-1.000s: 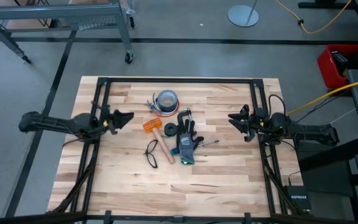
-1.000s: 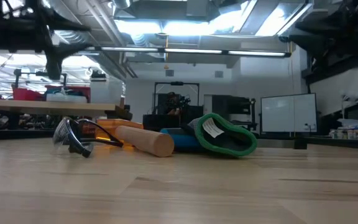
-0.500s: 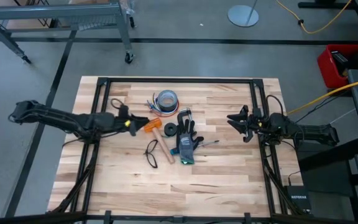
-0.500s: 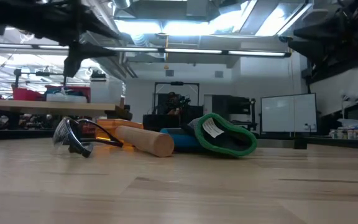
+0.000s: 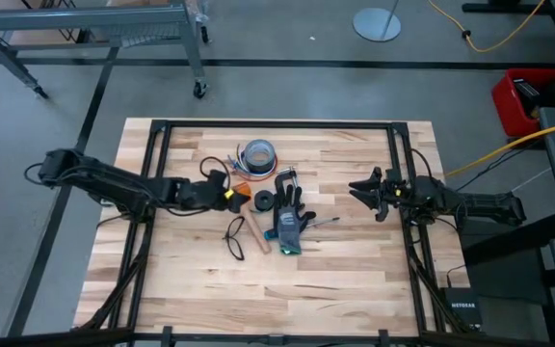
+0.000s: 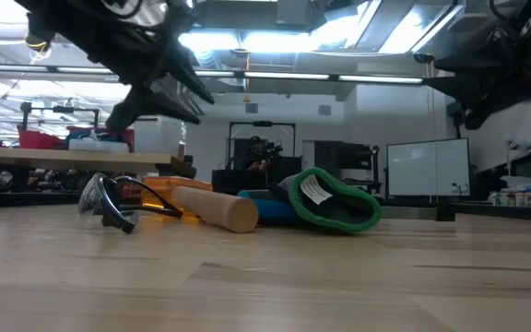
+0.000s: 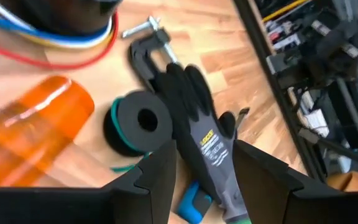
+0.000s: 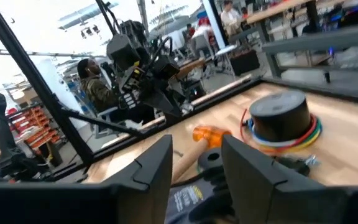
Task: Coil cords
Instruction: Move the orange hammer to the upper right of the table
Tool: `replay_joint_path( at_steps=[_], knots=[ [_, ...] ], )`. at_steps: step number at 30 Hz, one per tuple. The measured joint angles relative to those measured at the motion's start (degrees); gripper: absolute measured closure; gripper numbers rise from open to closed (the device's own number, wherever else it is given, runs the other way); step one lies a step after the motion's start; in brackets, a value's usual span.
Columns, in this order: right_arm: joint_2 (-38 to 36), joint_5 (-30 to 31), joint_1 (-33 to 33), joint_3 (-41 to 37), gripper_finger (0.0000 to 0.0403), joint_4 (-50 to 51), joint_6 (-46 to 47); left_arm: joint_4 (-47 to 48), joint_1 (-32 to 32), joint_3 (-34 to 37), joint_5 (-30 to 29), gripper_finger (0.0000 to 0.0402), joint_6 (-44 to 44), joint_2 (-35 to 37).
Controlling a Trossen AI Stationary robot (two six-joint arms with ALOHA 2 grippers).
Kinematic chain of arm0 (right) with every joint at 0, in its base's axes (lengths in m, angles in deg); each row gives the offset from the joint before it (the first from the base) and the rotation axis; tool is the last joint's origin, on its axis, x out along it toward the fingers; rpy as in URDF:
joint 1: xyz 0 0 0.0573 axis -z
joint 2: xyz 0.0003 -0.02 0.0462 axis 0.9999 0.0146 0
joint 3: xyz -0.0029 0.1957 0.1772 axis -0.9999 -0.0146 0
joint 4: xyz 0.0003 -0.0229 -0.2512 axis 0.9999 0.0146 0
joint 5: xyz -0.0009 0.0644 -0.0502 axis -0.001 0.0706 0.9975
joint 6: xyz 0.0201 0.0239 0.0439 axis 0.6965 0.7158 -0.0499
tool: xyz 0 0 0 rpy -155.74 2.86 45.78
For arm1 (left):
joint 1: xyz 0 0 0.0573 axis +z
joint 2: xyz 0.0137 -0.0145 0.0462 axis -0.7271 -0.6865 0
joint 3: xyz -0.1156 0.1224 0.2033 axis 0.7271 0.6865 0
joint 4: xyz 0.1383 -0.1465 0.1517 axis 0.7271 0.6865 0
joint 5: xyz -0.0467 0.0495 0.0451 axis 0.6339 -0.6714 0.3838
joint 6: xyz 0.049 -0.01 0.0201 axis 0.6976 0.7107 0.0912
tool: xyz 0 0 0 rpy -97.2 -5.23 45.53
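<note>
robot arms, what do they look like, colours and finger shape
Both arms are dark, near black, built of slim jointed segments. The left gripper has a small yellow mark near its tip, and dark cables loop beside that arm's far end. The right gripper is all dark. In both wrist views the fingers are matte black, flat and angular.

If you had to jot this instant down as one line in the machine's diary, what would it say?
left gripper: jaws open, above the orange hammer head | right gripper: jaws open, waiting at table's right | cord disc: untouched beside glove
</note>
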Motion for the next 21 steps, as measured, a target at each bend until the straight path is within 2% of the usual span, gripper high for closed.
replay_joint_path(
  at_steps=[12, 21],
  knots=[
    [0.0, -0.9, 0.0, 0.0, 0.026, 3.9, 0.5, -0.2, 0.0, -2.3, 3.2, 0.0251, -11.3, -10.4],
    [0.0, -0.9, 0.0, 0.0, 0.026, 3.4, 0.5, -0.2, 0.8, -4.6, 4.5, 0.0251, -16.1, -14.5]
  ],
)
